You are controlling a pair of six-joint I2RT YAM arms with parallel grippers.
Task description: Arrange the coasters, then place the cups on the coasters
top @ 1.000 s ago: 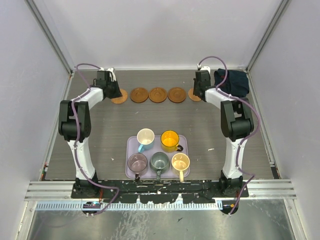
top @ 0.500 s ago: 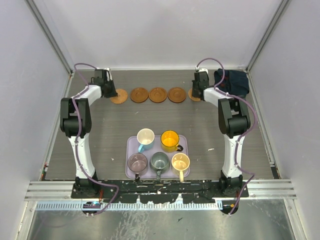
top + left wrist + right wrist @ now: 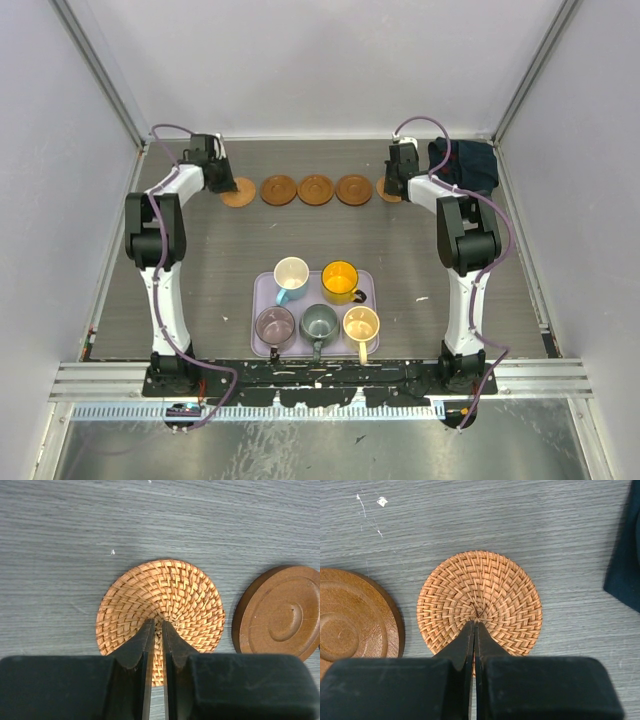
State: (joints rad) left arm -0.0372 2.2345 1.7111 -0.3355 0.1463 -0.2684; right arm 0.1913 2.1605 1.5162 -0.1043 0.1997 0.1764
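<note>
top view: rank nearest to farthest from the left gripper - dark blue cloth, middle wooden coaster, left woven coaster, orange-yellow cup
1. left woven coaster, far left, directly under the left gripper
2. middle wooden coaster, centre of the back row
3. orange-yellow cup, mid-table, toward the arm bases
4. dark blue cloth, back right corner

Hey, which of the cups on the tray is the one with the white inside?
The light blue cup, at the back-left corner of the lavender tray. It is the only one there whose inside is white, and its outside is blue.
</note>
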